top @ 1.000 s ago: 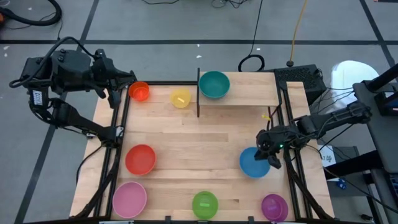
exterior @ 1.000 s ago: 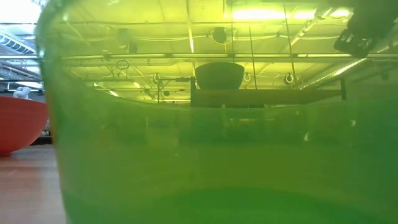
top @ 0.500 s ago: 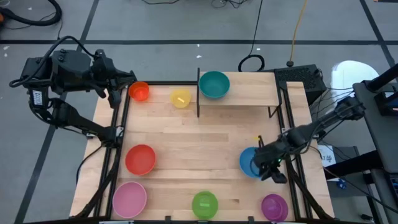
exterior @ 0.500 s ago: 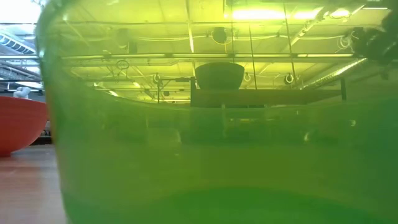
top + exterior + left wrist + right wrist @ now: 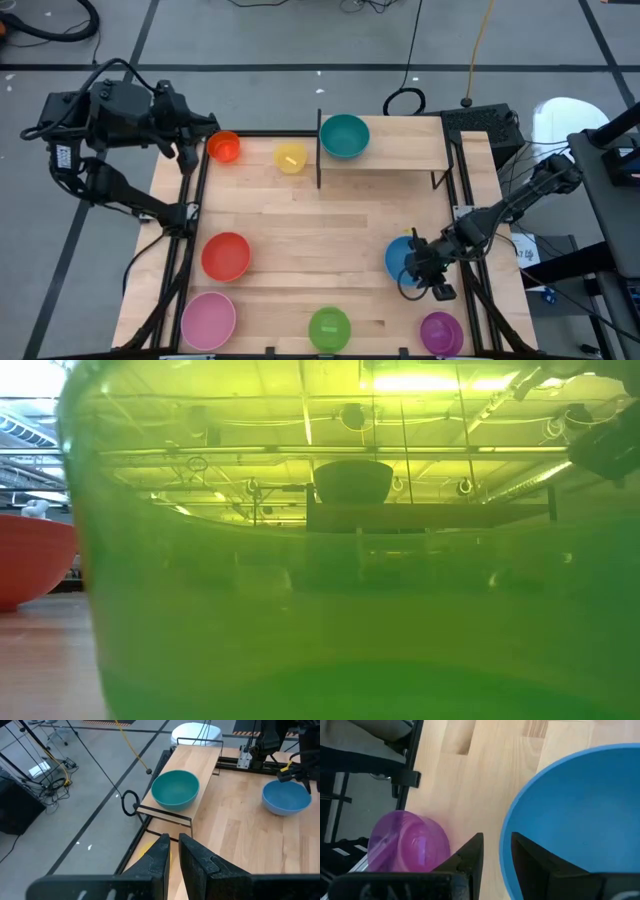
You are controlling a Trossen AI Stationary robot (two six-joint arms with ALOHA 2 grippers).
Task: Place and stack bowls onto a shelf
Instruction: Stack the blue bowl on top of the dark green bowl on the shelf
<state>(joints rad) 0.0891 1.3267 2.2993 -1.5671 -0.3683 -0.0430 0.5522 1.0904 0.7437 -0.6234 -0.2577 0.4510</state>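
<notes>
The blue bowl [image 5: 400, 257] rests on its base on the table's right side. My right gripper [image 5: 424, 273] is at its near-right rim, open a narrow way, with the rim [image 5: 504, 840] between its fingers. The teal bowl [image 5: 344, 135] stands on the left end of the shelf [image 5: 400, 150]. My left gripper [image 5: 188, 150] waits shut at the far-left corner beside the orange bowl [image 5: 224, 147]. The yellow [image 5: 291, 157], red [image 5: 226, 256], pink [image 5: 208, 320], green [image 5: 329, 328] and purple [image 5: 441, 332] bowls sit on the table. My right gripper has one finger [image 5: 532, 857] inside the blue bowl and one finger [image 5: 470, 852] outside its rim, coming from above at the bowl's near-right side. A strip of wood shows between the outer finger and the rim. Whether the inner finger touches the wall, I cannot tell.
The purple bowl [image 5: 410, 842] lies close to my right gripper, toward the near edge. Black frame rails run along the table's left [image 5: 190, 230] and right [image 5: 470, 270] sides. In the low view the green bowl [image 5: 340, 610] fills most of the picture. Bare wood lies mid-table [image 5: 320, 230].
My right gripper has moved toward the table's near edge along the blue bowl's right side and come down onto its near-right rim. The blue bowl has stayed where it was.
</notes>
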